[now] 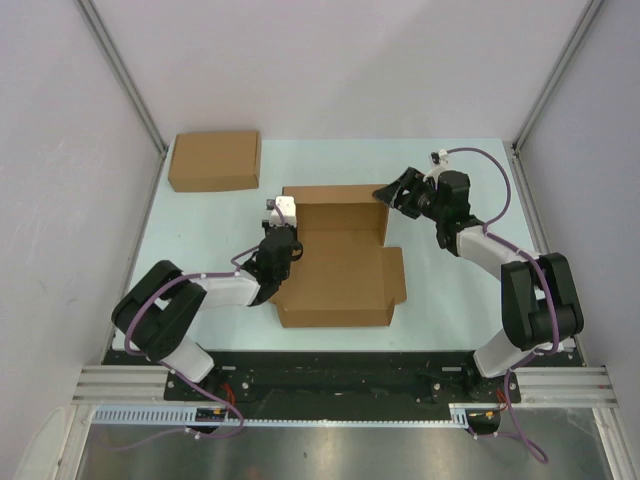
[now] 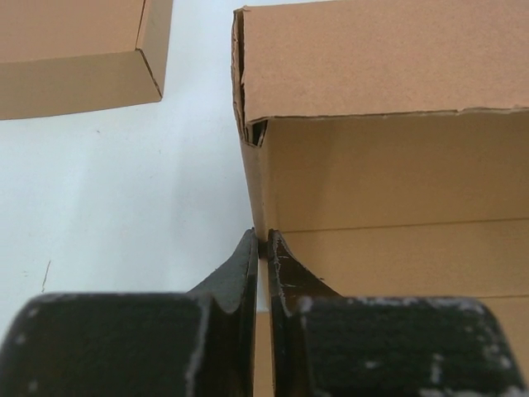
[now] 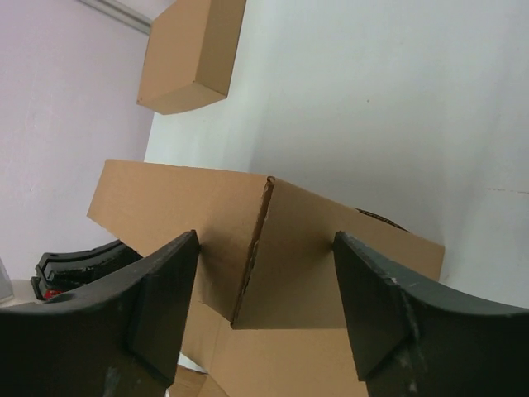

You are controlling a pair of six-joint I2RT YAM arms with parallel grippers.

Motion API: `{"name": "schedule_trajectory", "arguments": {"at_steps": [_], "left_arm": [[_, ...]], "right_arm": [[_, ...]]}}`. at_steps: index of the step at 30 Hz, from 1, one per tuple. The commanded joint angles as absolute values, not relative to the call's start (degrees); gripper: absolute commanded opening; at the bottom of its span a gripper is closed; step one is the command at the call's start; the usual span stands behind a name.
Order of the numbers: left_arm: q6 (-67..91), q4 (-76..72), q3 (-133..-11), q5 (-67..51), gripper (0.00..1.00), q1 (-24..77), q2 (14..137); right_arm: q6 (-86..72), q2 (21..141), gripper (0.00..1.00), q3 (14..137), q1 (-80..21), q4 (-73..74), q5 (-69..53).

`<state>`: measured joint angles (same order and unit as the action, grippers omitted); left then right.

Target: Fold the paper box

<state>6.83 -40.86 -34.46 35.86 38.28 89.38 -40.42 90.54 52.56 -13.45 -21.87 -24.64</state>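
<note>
Both at paper box (image 1: 340,275), left gripper (image 2: 260,241) pinching wall, right gripper (image 3: 266,240) spread wide

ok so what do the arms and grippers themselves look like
Both the left arm and right arm have white links between bulky black joints, each trailed by a looping lilac cable. The left gripper and right gripper have black wedge-shaped fingers, scuffed with whitish specks. No sleeves or readable markings show.

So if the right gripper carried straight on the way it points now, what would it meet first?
The paper box. The right gripper is open, its fingers on either side of the box's raised far-right corner, so that corner edge would probably come between them first. The remaining gap is hard to judge.
</note>
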Motion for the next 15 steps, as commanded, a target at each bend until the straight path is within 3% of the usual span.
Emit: {"name": "schedule_trajectory", "arguments": {"at_steps": [1, 6, 8, 15], "left_arm": [[4.22, -40.96, -36.48, 34.72, 0.12, 38.58, 87.19], [2.9, -40.34, -36.04, 33.4, 0.37, 38.58, 84.29], [2.72, -39.47, -35.95, 32.61, 0.45, 38.58, 82.27], [1.85, -36.13, -35.59, 31.12, 0.56, 38.58, 73.85]], "right_arm": [[-39.2, 91.84, 0.67, 54.67, -14.85, -23.38, -25.23], [-37.18, 91.93, 0.53, 54.75, -15.82, -21.45, -23.12], [-36.65, 91.85, 0.52, 54.67, -16.08, -20.57, -22.06], [-35.68, 91.93, 0.53, 54.67, -16.08, -19.07, -20.92]]}}
